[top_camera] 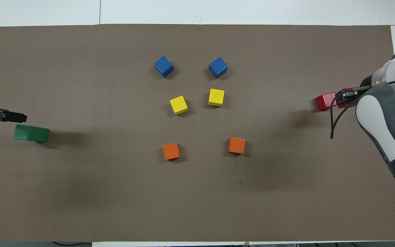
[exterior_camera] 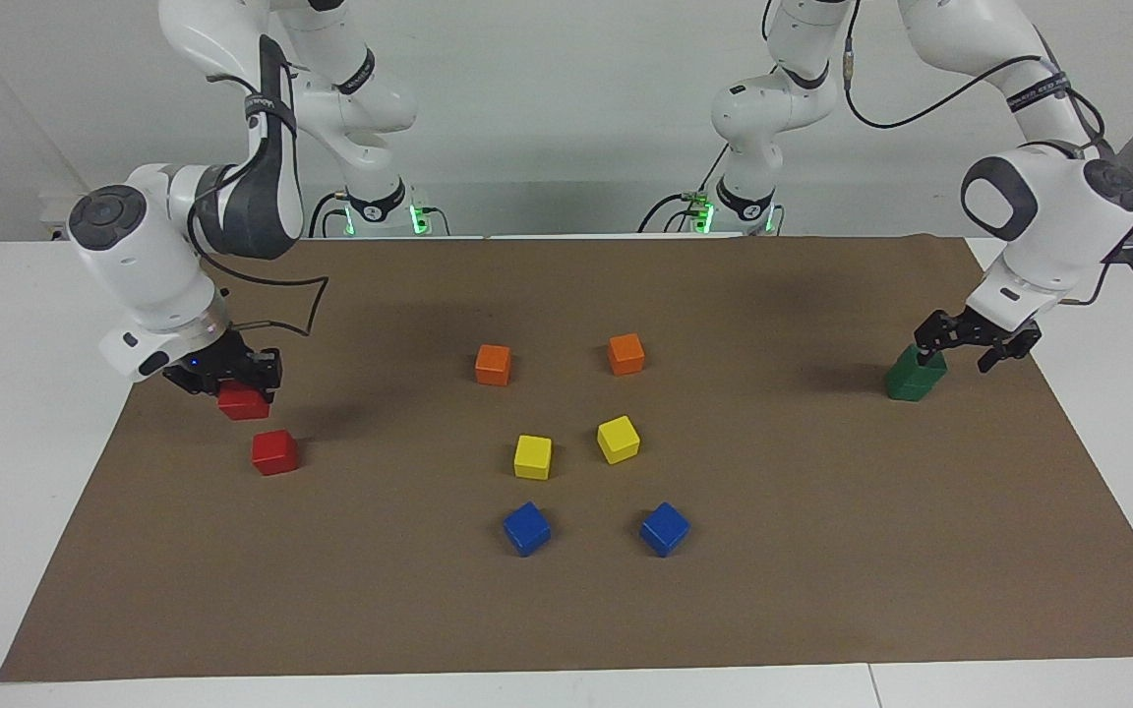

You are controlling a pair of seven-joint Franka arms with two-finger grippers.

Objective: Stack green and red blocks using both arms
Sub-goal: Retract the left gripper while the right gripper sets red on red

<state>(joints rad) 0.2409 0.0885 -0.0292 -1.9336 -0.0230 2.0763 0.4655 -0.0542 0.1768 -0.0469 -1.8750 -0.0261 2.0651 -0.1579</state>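
Two green blocks (exterior_camera: 916, 376) (top_camera: 31, 133) are being seen as one upright stack on the brown mat (exterior_camera: 822, 590) (top_camera: 81, 192) of the table, its long axis standing vertical, toward the left arm's end. The left gripper (exterior_camera: 976, 336) (top_camera: 10, 117) is being held just above that stack, jaws spread wide and empty. One red block (exterior_camera: 243, 400) (top_camera: 347, 102) is being gripped in the right gripper (exterior_camera: 232, 379) (top_camera: 346, 97), jaws clamped on it, well above the mat beside the second red block (exterior_camera: 274, 452) (top_camera: 325, 101).
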